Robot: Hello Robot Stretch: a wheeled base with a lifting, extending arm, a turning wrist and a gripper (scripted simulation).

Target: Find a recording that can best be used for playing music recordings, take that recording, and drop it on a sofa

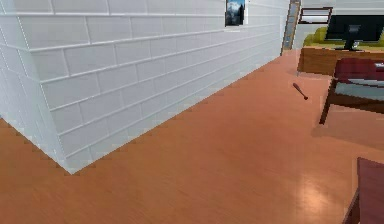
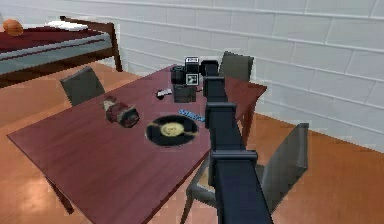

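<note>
Home interior: dark wooden dining table [image 2: 80, 150] with grey chairs [image 2: 290, 165] stood mid arm side view, bed [image 2: 50, 45] at 10 o'clock; forward view had television [image 1: 355, 25] at 2 o'clock, wall picture [image 1: 236, 12] at 12.

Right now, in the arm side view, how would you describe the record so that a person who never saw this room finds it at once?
Start at the reddish-brown table. Near its middle, just left of the dark arm, lies the record. It is the only flat black disc, with a pale yellow centre; the brown thing left of it is bulky.
</note>
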